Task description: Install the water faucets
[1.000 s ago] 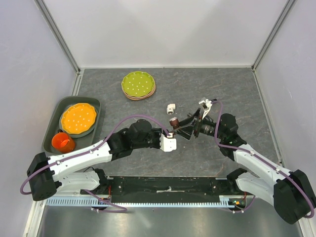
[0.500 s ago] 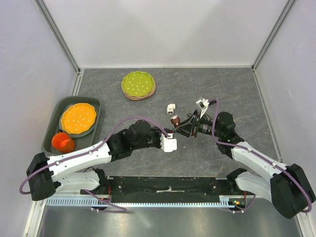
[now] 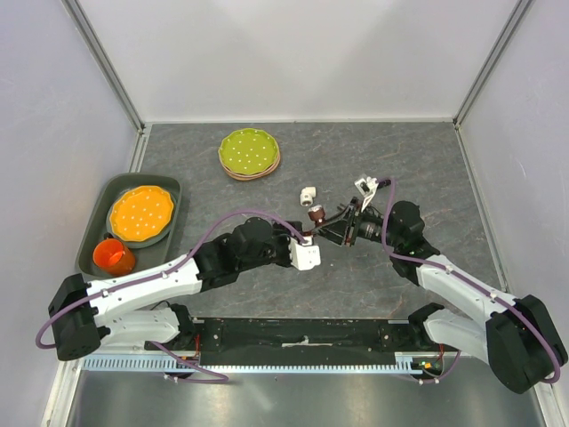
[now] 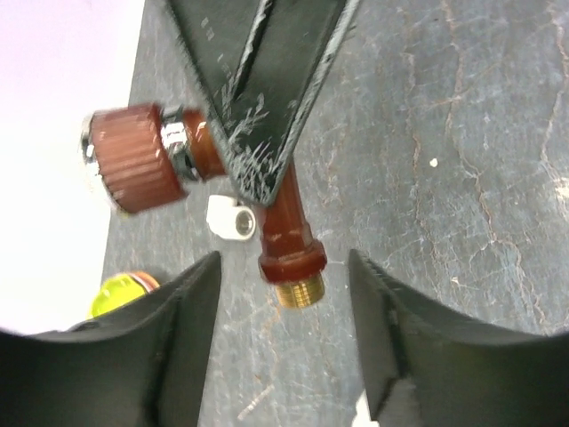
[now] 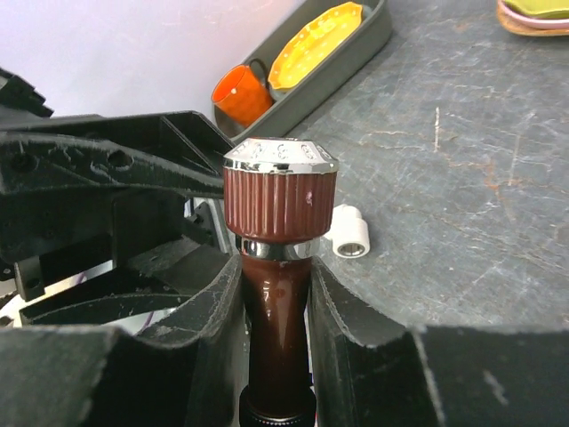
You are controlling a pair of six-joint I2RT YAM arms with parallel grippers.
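The right tool [image 5: 276, 307] clenches the reddish-brown faucet [image 5: 279, 191] just nearside of the white elbow fitting [image 3: 308, 194] on the worktop [image 3: 409, 151], while the released left tool [image 4: 284, 271] flanks its threaded end without touching.

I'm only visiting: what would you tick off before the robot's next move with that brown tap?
1. Right gripper clamped on reddish-brown faucet: ok, its fingers press both sides of the stem.
2. Left gripper clear of the faucet: ok, jaws open with gaps on both sides.
3. Brass thread free: ok, it is uncovered.
4. White elbow fitting located: ok, it lies on the table, apart from the faucet.
5. Thread lined up with the fitting: cannot tell.
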